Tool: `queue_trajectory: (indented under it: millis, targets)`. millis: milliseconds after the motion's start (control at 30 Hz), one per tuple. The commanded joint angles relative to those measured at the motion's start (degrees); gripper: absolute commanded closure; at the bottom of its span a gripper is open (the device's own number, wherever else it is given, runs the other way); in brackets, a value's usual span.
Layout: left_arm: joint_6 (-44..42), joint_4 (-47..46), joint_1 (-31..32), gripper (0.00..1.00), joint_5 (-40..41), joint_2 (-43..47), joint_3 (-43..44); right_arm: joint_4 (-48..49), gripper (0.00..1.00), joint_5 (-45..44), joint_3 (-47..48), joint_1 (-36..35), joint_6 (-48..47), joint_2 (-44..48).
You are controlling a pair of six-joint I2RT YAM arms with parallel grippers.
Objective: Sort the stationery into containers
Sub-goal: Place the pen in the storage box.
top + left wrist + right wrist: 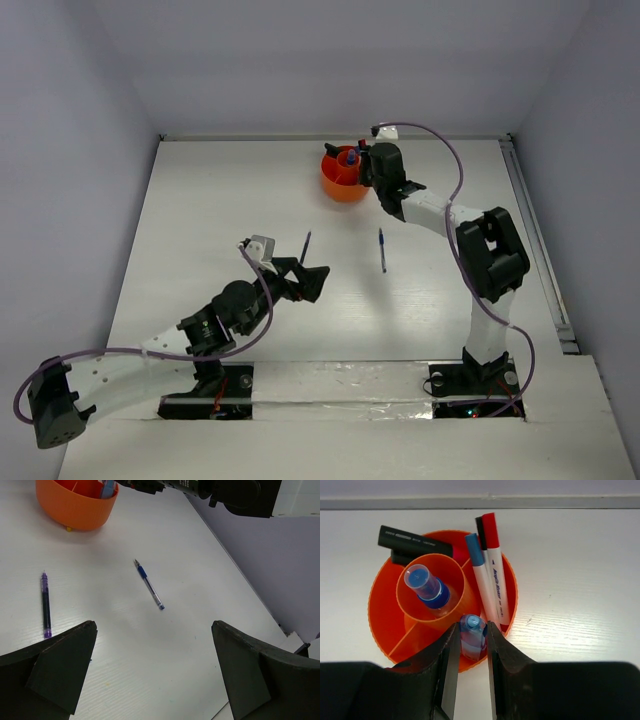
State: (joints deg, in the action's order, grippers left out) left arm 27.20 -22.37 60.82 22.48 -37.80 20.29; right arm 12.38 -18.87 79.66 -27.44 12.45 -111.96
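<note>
Found right pincer (472, 627) clamped narrow on light blue item (472, 642) at near rim of orange tub (380, 605). Noted blue-capped bottle (427, 587) in centre cup, and black marker (415, 542) and white markers (490, 580) in outer compartments; could not read barrel print. Recorded left pincer (152, 627) spread wide, holding nothing, near purple pen (46, 605) and blue pen (149, 585) lying on table (190, 555).

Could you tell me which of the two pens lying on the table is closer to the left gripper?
The dark purple pen, just beyond the left gripper; the blue-grip pen lies farther to the right.
</note>
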Motion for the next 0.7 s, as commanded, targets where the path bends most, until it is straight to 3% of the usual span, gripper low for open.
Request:
queue_trajectory:
  millis: [0, 133, 233, 433, 533, 567, 667]
  targets:
    - [0.6, -1.1, 0.4, 0.01, -0.3, -0.1, 3.2, -0.5, 0.75, 2.0, 0.3, 0.1, 0.8, 3.7]
    - [0.4, 1.0, 0.4, 0.01, 1.4, 0.4, 4.9, -2.7, 0.46, 4.2, 0.5, 0.1, 1.6, 5.8]
    - [0.1, 2.8, 0.4, 0.01, 2.6, -0.5, 7.0, -5.9, 0.33, 5.9, 1.3, 0.1, 2.1, 8.0]
    - [0.7, 4.1, -0.3, 0.01, 3.1, -3.0, 10.1, -11.8, 0.28, 9.8, -2.3, 0.1, 3.1, 14.9]
    - [1.2, 4.1, -1.5, 0.01, 2.0, -3.7, 10.9, -16.1, 0.42, 13.1, -6.2, 0.1, 4.6, 18.5]
    - [1.4, 4.4, -2.0, 0.01, 1.1, -3.9, 11.2, -18.0, 0.68, 14.0, -7.7, 0.1, 5.6, 19.4]
    - [1.8, 6.1, -5.0, 0.01, -1.5, -5.0, 12.6, -20.0, 1.0, 16.2, -14.2, 0.1, 7.2, 23.4]
